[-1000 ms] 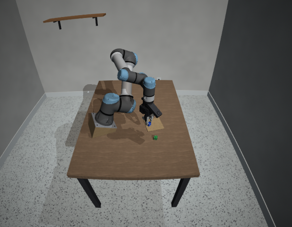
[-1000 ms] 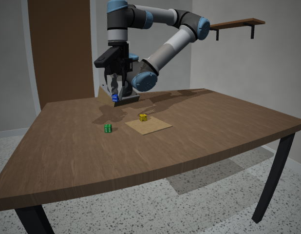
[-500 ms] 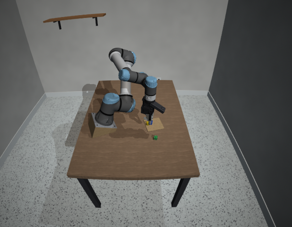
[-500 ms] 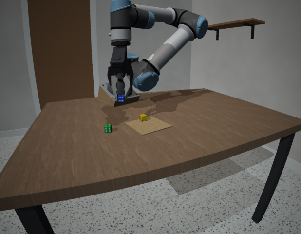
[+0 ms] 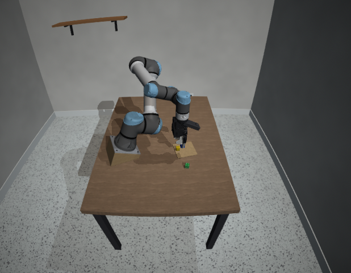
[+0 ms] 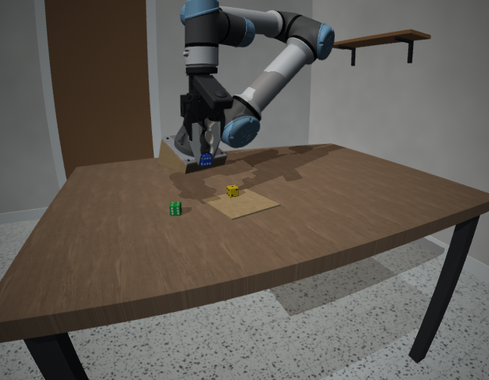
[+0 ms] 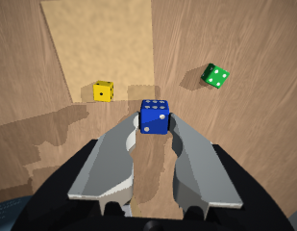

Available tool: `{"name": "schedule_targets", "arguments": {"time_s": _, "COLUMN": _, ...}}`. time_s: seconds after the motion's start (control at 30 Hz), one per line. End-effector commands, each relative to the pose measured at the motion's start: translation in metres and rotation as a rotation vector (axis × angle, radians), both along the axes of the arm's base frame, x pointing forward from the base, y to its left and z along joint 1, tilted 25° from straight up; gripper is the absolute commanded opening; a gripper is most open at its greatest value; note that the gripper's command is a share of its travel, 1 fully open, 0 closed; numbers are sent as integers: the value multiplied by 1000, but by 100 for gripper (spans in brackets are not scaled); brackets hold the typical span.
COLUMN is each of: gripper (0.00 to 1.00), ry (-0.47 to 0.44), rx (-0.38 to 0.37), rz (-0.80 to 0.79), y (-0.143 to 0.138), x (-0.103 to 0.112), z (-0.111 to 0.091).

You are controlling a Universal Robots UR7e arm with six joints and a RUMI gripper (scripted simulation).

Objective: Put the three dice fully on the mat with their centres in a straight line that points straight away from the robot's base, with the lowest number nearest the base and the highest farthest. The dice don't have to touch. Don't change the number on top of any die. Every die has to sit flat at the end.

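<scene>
A brown shelf [image 5: 90,21] [image 6: 381,39] hangs on the gray wall [image 5: 199,53] [image 6: 441,106].
</scene>
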State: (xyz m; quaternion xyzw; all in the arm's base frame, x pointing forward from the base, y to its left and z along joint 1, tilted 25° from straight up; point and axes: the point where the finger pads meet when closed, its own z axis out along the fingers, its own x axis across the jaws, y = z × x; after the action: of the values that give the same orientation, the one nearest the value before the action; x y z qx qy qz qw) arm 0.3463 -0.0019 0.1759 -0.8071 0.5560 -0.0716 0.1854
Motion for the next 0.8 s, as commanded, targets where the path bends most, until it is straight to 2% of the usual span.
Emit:
{"name": "schedule_targets", "arguments": {"time_s": 0.0, "gripper": 6, "ry": -40, "rx": -45, "rz": 148, "y": 6, "x": 1, "z": 2}}
{"name": "schedule_targets", "arguments": {"time_s": 0.17, "gripper": 6, "ry": -83, "rx": -108, "rz": 325, "y": 13, "x": 2, "z": 5}}
{"name": "schedule_targets", "arguments": {"time_s": 0.27, "gripper": 6, "ry": -86, "rx": -113, "rz": 338, "y": 14, "x": 2, "z": 5}}
{"name": "schedule_targets", "arguments": {"time_s": 0.4, "gripper": 6, "ry": -129, "rx": -176, "rz": 517, "y": 21, "x": 2, "z": 7}}
{"name": "schedule_targets", "arguments": {"time_s": 0.77, "gripper": 6, "ry": -213, "rx": -298, "rz": 860, "y": 33, "x": 1, "z": 10}}
